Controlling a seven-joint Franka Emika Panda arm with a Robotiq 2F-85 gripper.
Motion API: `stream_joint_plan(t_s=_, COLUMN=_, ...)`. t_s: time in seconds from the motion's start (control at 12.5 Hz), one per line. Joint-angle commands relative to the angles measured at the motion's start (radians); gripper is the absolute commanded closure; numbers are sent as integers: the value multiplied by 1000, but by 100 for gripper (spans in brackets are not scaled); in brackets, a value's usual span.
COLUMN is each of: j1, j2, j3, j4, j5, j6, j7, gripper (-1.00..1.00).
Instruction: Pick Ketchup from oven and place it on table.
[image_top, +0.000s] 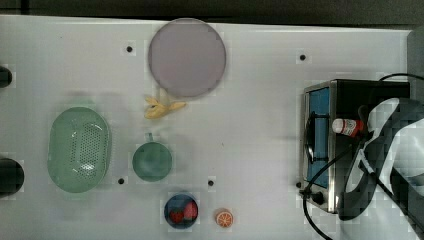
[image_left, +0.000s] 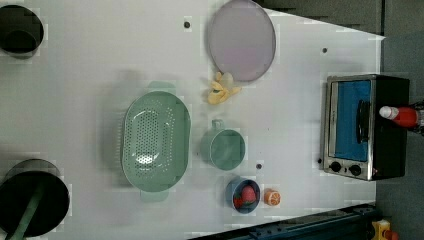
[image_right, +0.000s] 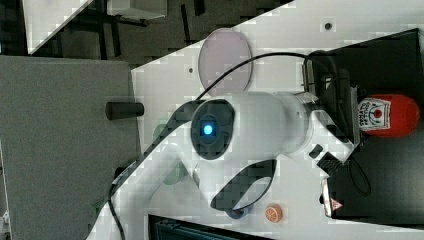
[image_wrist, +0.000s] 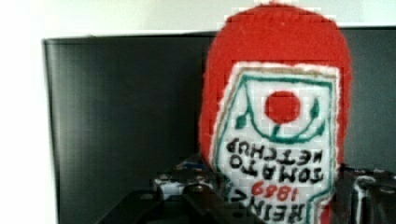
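The Ketchup (image_top: 348, 127), a red bottle with a white cap and a white-and-red label, lies on its side on the black top of the oven (image_top: 381, 91) at the top view's right. The cap points toward the oven's glass front. In the wrist view the Ketchup (image_wrist: 275, 70) sits between my fingers (image_wrist: 180, 186), which press against both of its sides near the label. My gripper (image_right: 356, 117) reaches it from beyond the oven, and the white arm (image_right: 260, 125) covers part of the oven top. The white table (image_top: 250, 125) stretches away from the oven front.
On the table are a pale-purple plate (image_top: 186, 57), a banana peel (image_top: 162, 107), a green colander (image_top: 79, 150), a green cup (image_top: 152, 161), a blue bowl of strawberries (image_top: 181, 211) and an orange slice (image_top: 224, 218). Black cables (image_top: 320, 172) hang across the oven front.
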Motion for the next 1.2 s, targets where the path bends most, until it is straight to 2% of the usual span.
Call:
stream_joint_plan(t_s=0.08, j1=51, j2=-101, j3=2, j4=79, j5=-37, j6=-60, j7=-102, gripper=-24)
stream_joint_plan(t_s=0.4, j1=170, j2=-197, j3=42, j4=141, j5=-59, j6=-279, j7=-129, gripper=-24)
stream_joint_plan(t_s=0.64, j1=255, j2=-266, j3=95, j4=142, j5=-61, j6=-407, j7=-129, gripper=-24)
stream_joint_plan(t_s=0.88, j1=312, j2=-296, j3=174, j4=131, j5=-61, j6=-480, j7=-122, gripper=-24)
stream_joint_plan(t_s=1.2, j1=368, j2=-296, j3=279, j4=91, j5=-62, j6=-483, j7=-103, gripper=-24)
